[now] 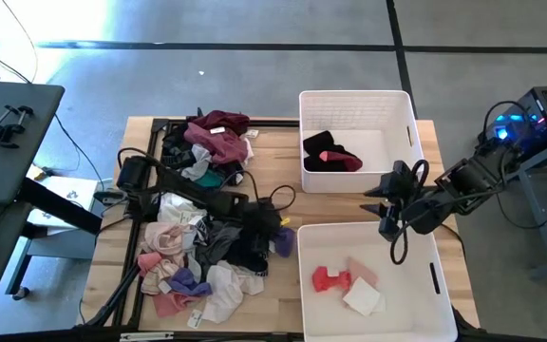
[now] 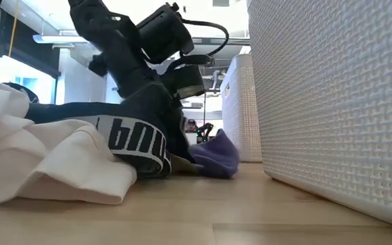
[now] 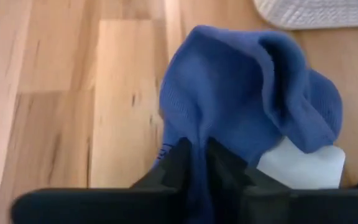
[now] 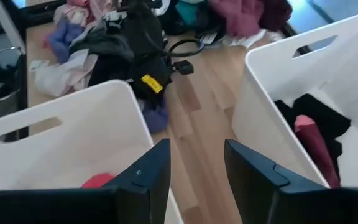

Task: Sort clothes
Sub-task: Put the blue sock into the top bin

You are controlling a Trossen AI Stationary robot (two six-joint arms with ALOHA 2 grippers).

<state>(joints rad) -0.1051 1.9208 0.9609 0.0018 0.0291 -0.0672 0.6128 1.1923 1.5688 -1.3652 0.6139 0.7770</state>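
Observation:
A heap of clothes (image 1: 202,228) in maroon, black, white, pink and purple covers the left half of the wooden table. At the heap's right edge lies a small purple garment (image 3: 247,93), also seen low on the table in the low view (image 2: 216,155). My left gripper (image 1: 275,236) is down on it and shut on it. My right gripper (image 4: 194,171) hangs open and empty, raised above the gap between the two white bins (image 1: 385,204). My left gripper pinches a bunched fold of the purple garment (image 3: 197,155) between its two fingers (image 3: 178,163), at the garment's edge nearest the heap. The fingers slant down from the table's left side. The rest of the garment lies on the table beyond the fingertips, with a white tag (image 3: 303,168) beside it.
The far white bin (image 1: 354,103) holds black and maroon clothes (image 1: 330,154). The near white bin (image 1: 373,231) holds a red piece (image 1: 329,278) and a white one (image 1: 362,297). Bare wood (image 4: 197,124) shows between the heap and the bins. A black frame (image 1: 131,285) edges the table's left.

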